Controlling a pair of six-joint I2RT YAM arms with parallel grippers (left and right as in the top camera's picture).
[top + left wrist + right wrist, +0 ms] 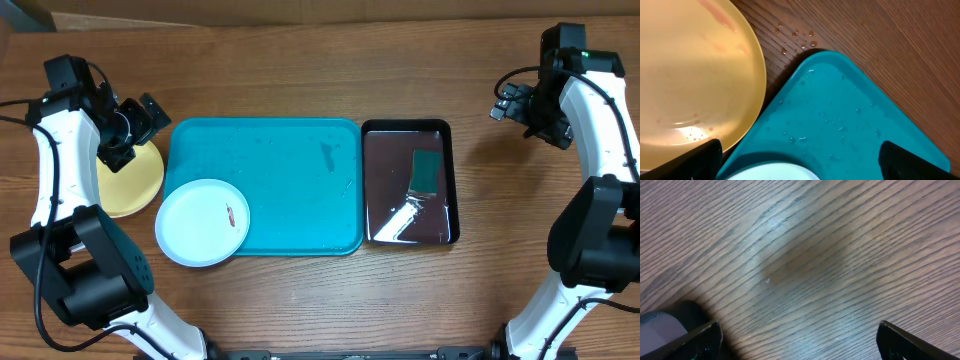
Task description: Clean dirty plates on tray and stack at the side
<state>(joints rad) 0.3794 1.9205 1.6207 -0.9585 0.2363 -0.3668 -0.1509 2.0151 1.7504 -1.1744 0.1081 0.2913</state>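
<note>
The turquoise tray (290,160) lies mid-table. A white plate (203,222) with a small reddish speck rests on its front left corner and overhangs the rim. A yellow-green plate (135,185) lies on the table left of the tray. I see no pale blue plate. My left gripper (135,125) is open and empty, above the yellow-green plate's far edge. The left wrist view shows the yellow-green plate (690,75), the wet tray corner (840,115), the white plate's edge (775,174) and my open fingers (800,167). My right gripper (507,103) is open and empty over bare wood (800,340).
A glossy black pan (382,140) stands right of the tray, holding water and a green sponge (428,170). Water drops (797,39) lie on the table beside the tray corner. A grey object (660,325) shows at the right wrist view's lower left.
</note>
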